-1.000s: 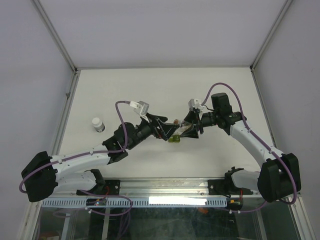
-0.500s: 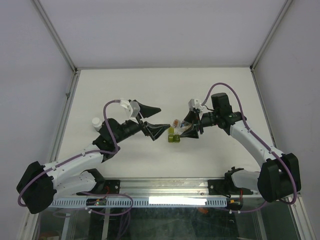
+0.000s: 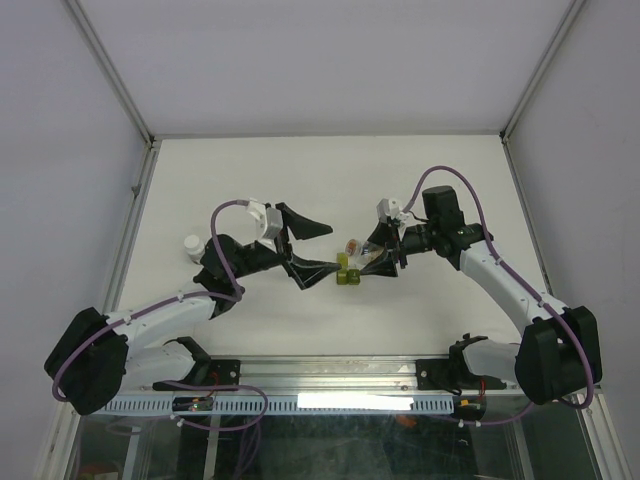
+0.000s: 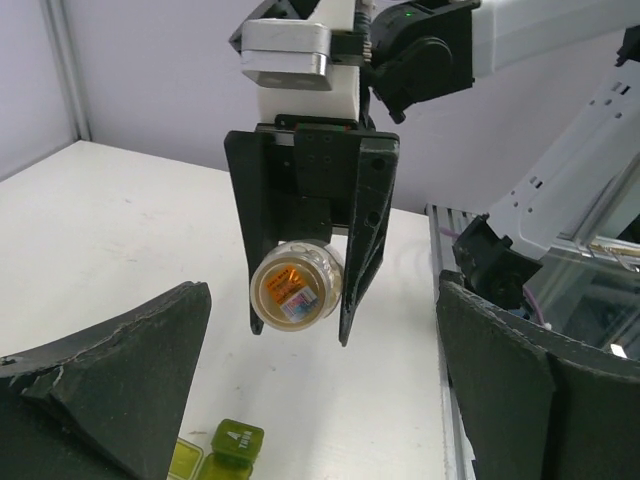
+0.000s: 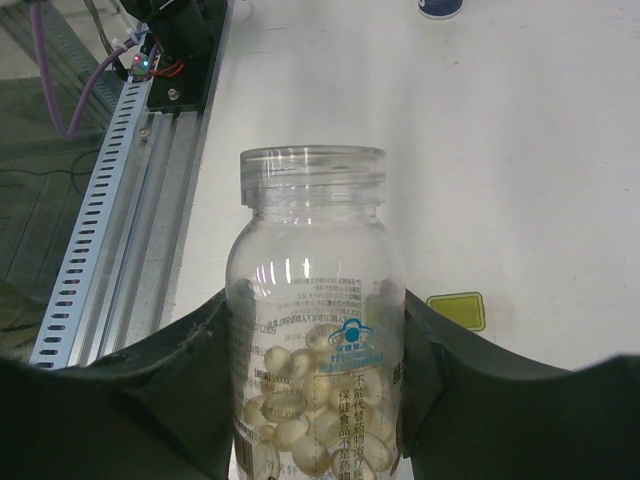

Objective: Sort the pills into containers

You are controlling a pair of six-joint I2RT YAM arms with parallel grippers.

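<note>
Left arm [image 3: 170,308] is moving back in towards the clear bottle [image 5: 315,330]. A second ago the left jaws were crowding the bottle's neck. Now they are gaping wide on nothing, hanging just left of it, with the nearer finger reaching close to the olive-green container [image 3: 347,276] on the tabletop [image 3: 300,170].

Right arm [image 3: 500,275] is keeping the right jaws clamped on the bottle's body, carrying it above the tabletop, just beyond the container on its far side.

The neck is still wearing its clear cap, which suggests that the opening is still going on and the left jaws are going back to the cap next.

The bottle's long axis is running left to right, roughly level, with its mouth facing left towards the open left jaws. The pills [image 5: 300,420] are sitting heaped at the base end, between the right fingers, well short of the mouth. Whether any are lying in the container is too small to tell.
</note>
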